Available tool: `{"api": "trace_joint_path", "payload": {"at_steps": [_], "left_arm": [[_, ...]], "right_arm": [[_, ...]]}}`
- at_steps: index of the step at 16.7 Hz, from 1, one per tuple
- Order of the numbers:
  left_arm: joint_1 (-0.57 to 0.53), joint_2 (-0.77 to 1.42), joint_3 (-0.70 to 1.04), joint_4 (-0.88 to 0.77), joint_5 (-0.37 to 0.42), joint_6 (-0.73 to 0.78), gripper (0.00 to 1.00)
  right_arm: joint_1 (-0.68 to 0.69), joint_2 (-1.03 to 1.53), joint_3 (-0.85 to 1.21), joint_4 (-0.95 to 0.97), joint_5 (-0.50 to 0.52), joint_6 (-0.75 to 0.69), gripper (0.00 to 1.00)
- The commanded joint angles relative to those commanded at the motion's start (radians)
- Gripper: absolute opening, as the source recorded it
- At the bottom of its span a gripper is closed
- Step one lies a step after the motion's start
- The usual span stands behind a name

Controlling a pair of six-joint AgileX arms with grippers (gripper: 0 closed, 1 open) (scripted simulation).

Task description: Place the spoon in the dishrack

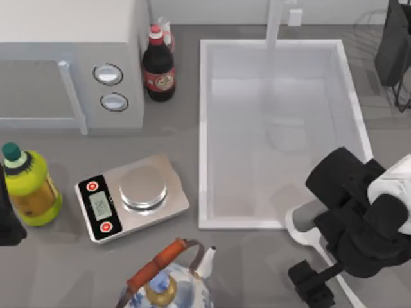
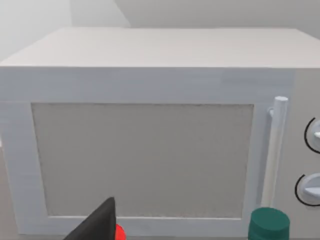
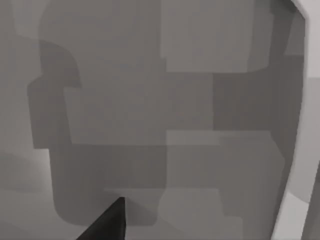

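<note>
Right gripper (image 1: 321, 240): at the table's five o'clock, low over the spoon (image 1: 302, 221); finger state cannot be told. Spoon: bowl on the counter just beside the sink (image 1: 204, 128) front right corner, apparently not lifted. Dishrack (image 1: 379, 38): one o'clock, well apart. Judged early; lift, carry, placement remain. Left arm (image 1: 8, 218): parked, nine o'clock.

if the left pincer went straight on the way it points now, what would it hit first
Most likely the microwave: the left wrist view faces its door head-on. The green-capped bottle stands off to one side of that line, though depth is hard to judge.
</note>
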Motion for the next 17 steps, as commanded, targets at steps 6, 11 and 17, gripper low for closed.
{"api": "trace_joint_path", "payload": {"at_steps": [6, 11, 17], "left_arm": [[0.000, 0.000, 0.000, 0.000, 0.000, 0.000, 1.00], [0.000, 0.000, 0.000, 0.000, 0.000, 0.000, 1.00], [0.000, 0.000, 0.000, 0.000, 0.000, 0.000, 1.00]], "right_arm": [[0.000, 0.000, 0.000, 0.000, 0.000, 0.000, 0.40], [0.000, 0.000, 0.000, 0.000, 0.000, 0.000, 0.02], [0.000, 0.000, 0.000, 0.000, 0.000, 0.000, 0.00]]}}
